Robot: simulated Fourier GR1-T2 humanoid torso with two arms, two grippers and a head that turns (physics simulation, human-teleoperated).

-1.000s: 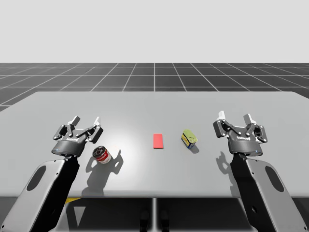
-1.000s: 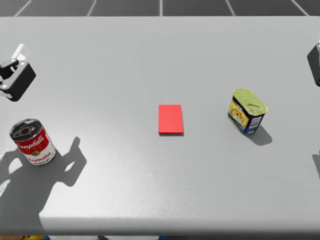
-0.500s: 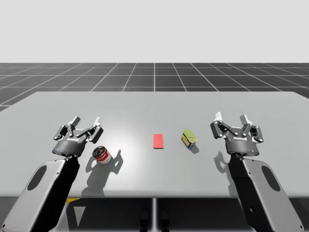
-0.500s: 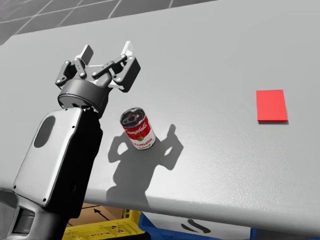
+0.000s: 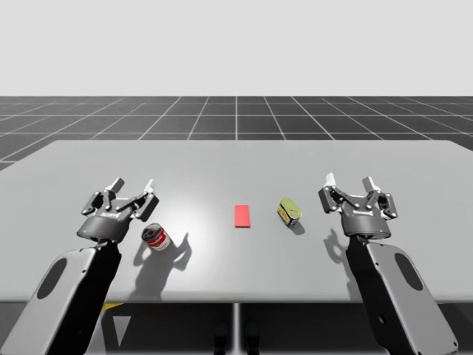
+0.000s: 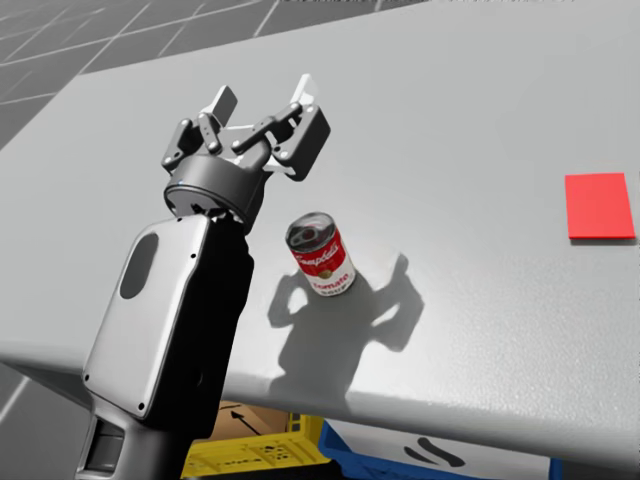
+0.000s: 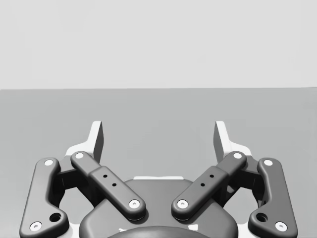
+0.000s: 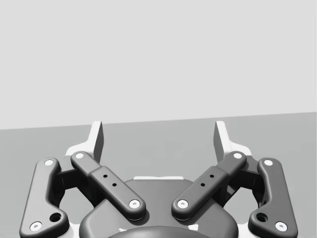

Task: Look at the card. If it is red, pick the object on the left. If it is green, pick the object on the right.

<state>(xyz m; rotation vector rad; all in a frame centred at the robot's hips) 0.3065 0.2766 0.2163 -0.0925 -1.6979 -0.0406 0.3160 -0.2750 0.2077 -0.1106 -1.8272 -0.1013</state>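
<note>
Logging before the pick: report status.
Open, empty: left gripper, right gripper. Red card; red can upright beside left gripper, untouched. Right of card, yellow can, out of the way.

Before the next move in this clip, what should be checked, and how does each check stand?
1. Colour read: the card is red, so the left object is the target: ok.
2. Target found: the red-and-white can stands upright on the table, left of the card: ok.
3. Is the left pincer open and empty: ok.
4. Is the left pincer lined up on the red-and-white can: it is beside the can, not around it: not ok.
5. Is the right pincer open and apart from the yellow tin: ok.
</note>
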